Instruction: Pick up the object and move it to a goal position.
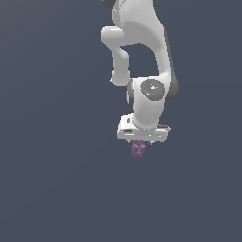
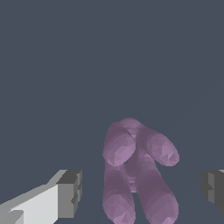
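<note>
The object [image 1: 138, 149] is a small purple cluster of rounded blobs that lies on the dark grey floor directly under the white arm's hand. In the wrist view the object [image 2: 135, 170] lies between the two fingers. My gripper [image 2: 142, 192] is open. One grey fingertip [image 2: 70, 192] and the other [image 2: 213, 189] stand wide apart on either side of the cluster, with a gap to it on both sides. In the exterior view my gripper [image 1: 140, 143] points straight down and its fingers are mostly hidden behind the hand.
The floor [image 1: 56, 179] is a plain dark grey-blue surface in all directions. The white arm [image 1: 142, 56] reaches down from the top of the exterior view.
</note>
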Motion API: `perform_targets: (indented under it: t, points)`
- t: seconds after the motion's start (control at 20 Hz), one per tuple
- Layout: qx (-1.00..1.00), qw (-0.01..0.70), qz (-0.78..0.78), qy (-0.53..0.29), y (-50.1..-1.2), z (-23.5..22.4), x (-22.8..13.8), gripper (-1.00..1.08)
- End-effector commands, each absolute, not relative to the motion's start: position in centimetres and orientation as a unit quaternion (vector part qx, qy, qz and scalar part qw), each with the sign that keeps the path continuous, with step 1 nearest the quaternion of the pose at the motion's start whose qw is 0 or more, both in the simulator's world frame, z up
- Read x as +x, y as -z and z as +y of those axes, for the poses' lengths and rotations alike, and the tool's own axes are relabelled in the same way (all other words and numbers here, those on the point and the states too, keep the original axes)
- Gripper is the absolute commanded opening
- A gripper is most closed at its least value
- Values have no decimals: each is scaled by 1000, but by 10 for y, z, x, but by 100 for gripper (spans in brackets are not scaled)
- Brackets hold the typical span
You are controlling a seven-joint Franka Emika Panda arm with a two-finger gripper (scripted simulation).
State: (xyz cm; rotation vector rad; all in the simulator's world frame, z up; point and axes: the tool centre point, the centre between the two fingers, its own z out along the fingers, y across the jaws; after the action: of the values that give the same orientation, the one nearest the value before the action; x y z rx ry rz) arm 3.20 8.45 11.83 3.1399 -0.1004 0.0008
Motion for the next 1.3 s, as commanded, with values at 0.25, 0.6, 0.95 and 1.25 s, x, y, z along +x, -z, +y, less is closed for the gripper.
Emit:
perform_targets:
  t: [0.25,0.6,0.95,1.25]
  points:
    - [999,0,-33,0,-95,85,32,100]
    - [999,0,-33,0,-96,85,33,-100]
    - [999,0,-33,0,-96,85,33,-100]
    - [999,0,-33,0,-106,65,35,-100]
